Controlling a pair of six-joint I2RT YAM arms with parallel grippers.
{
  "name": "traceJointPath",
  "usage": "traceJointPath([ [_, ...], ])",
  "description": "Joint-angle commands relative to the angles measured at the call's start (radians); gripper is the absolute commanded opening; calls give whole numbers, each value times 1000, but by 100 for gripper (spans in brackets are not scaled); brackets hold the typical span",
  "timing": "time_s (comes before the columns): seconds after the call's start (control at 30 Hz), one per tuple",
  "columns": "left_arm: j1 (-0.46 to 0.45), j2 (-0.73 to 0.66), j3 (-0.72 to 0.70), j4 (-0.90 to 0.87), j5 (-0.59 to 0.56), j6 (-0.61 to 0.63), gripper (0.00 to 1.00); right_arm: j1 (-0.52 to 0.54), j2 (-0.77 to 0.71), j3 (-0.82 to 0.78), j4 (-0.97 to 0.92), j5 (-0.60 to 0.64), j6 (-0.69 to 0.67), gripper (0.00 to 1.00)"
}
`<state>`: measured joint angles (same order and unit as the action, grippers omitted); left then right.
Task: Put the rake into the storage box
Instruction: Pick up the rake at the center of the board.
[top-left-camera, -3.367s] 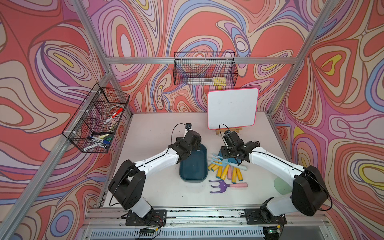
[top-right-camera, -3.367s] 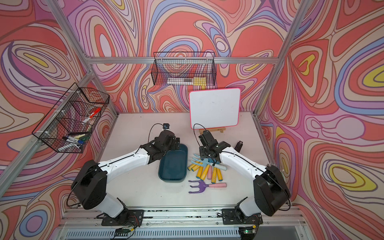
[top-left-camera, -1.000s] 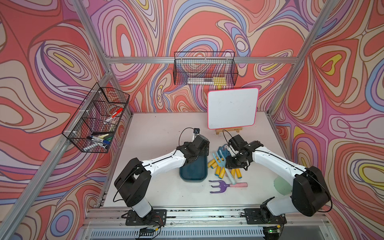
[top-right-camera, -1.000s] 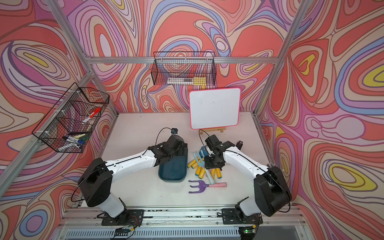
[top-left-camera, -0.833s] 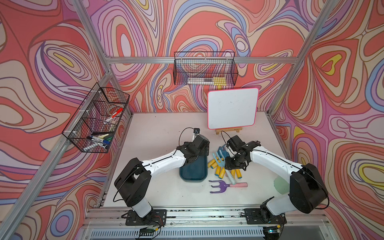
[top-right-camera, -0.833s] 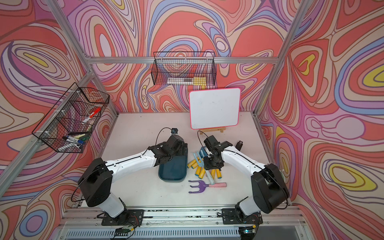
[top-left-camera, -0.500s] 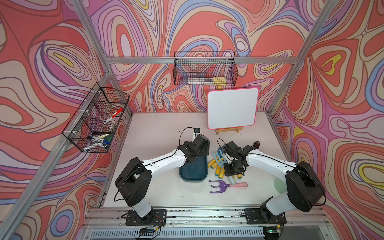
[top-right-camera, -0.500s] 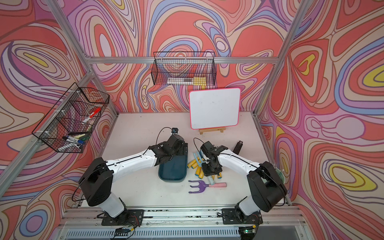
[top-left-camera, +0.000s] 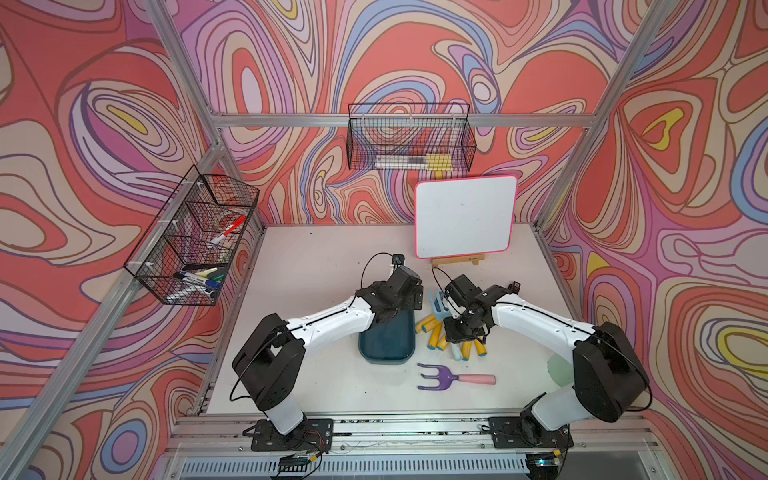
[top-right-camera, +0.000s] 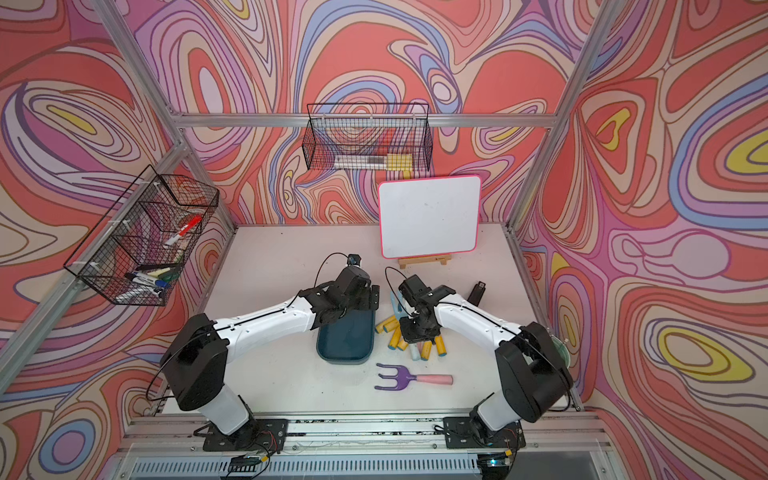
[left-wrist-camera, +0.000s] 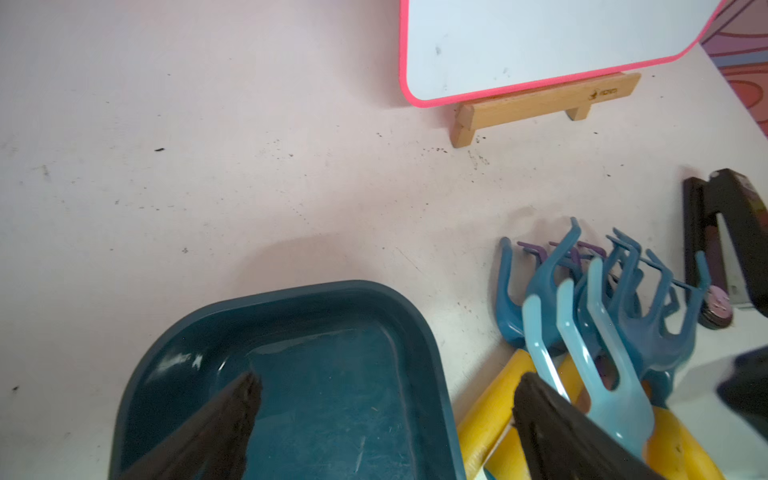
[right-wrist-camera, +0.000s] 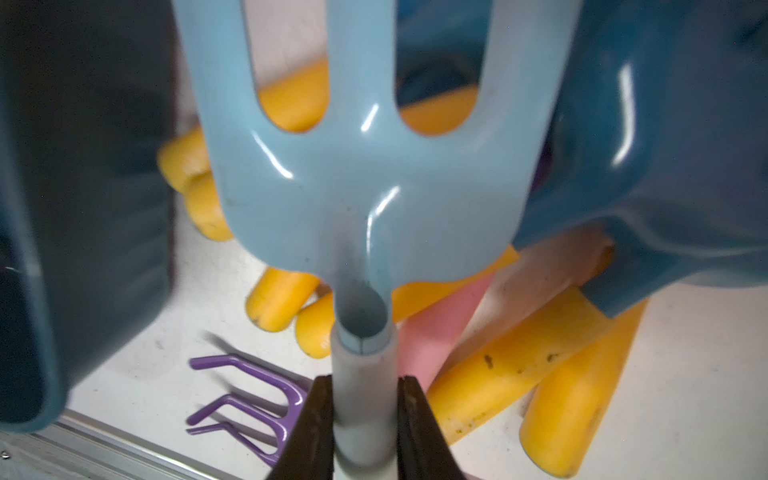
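Pale pink table (top-left-camera: 316, 266), flat, w/ small dark specks. Swirly red, purple & yellow walls (top-left-camera: 415, 62) all round, silver bars (top-left-camera: 407, 120) at the edges. Black wire basket (top-left-camera: 409, 143) on the back wall, 2nd basket (top-left-camera: 195, 241) on the side wall w/ pens (top-left-camera: 199, 276) inside. Whiteboard (top-left-camera: 463, 216) w/ pink edge at the back, on a wood stand (left-wrist-camera: 540, 102); tiny logo there, too small to read.

Right claw (right-wrist-camera: 365, 386) clenched on the pale handle of the light blue rake (right-wrist-camera: 365, 199), on top of the pile of yellow-handled rakes (top-left-camera: 432, 332), just beside the storage box (top-left-camera: 388, 345). Left claw (left-wrist-camera: 386, 379) spread wide above the box's far end, gripping nothing.

Purple rake (top-left-camera: 453, 377) w/ pink handle alone nr the front. Black thing (left-wrist-camera: 723, 232) by the pile cut off at the edge, label blurred. Green round thing (top-left-camera: 559, 370) half hidden behind the right arm (top-left-camera: 536, 324).
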<state>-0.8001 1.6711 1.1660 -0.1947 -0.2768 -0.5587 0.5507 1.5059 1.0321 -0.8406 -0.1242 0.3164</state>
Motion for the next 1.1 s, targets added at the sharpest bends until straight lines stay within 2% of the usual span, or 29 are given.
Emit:
traceJointPath([
  [0.0,-11,6,23,43,83,23,99,0,-62,79,52,-16,-23,0],
  [0.17,-11,33,33,95,180,29,99,0,-56,87,154,-87,-14,0],
  [0.37,-10,32,12,201,308,40,99,1,-32,90,162,-116,-30,0],
  [0.57,-10,-20,-29,219,331,58,99,0,-47,74,183,-110,-31,0],
  [0.7,-7,-51,-44,239,386,77,99,0,-36,80,180,-120,-36,0],
  [0.93,-7,-112,-55,170,445,110,99,0,-25,86,182,-122,-46,0],
  [1.07,4,-115,-77,224,456,86,99,0,-18,91,183,-131,-50,0],
])
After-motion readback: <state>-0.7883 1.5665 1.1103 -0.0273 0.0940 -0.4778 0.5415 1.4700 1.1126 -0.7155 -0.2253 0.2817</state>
